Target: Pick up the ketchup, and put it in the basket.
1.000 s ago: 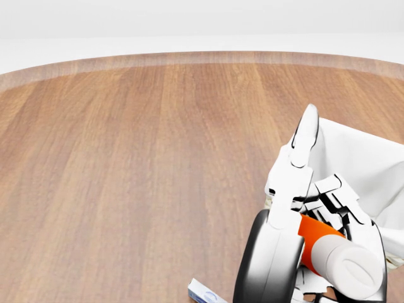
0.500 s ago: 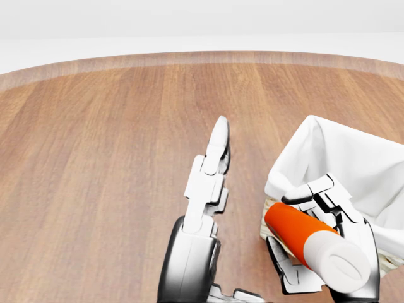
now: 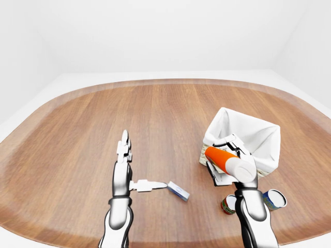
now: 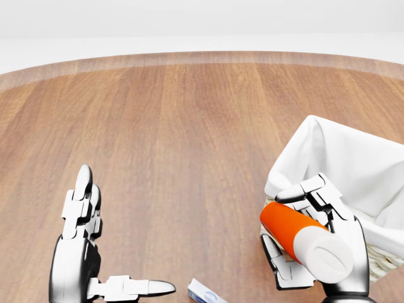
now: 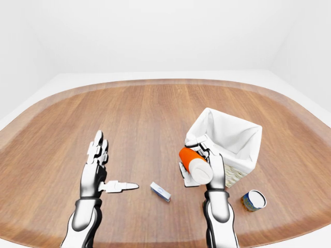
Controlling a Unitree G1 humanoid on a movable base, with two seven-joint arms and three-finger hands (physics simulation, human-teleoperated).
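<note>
1 ketchup (image 4: 302, 238) gripped in right robot hand (image 4: 315, 243)

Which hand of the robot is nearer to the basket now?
Right. The right hand, holding the ketchup, is beside the basket; the left hand is open, far left.

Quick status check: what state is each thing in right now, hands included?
Ketchup: held in the right hand, tilted, white cap toward the camera, not yet in the basket.
Basket: upright, open, white lining, no contents visible.
Right hand: fingers closed round the ketchup.
Left hand: open, empty.
Small box: lying flat on the table.
Can: on the table beside the basket.
</note>
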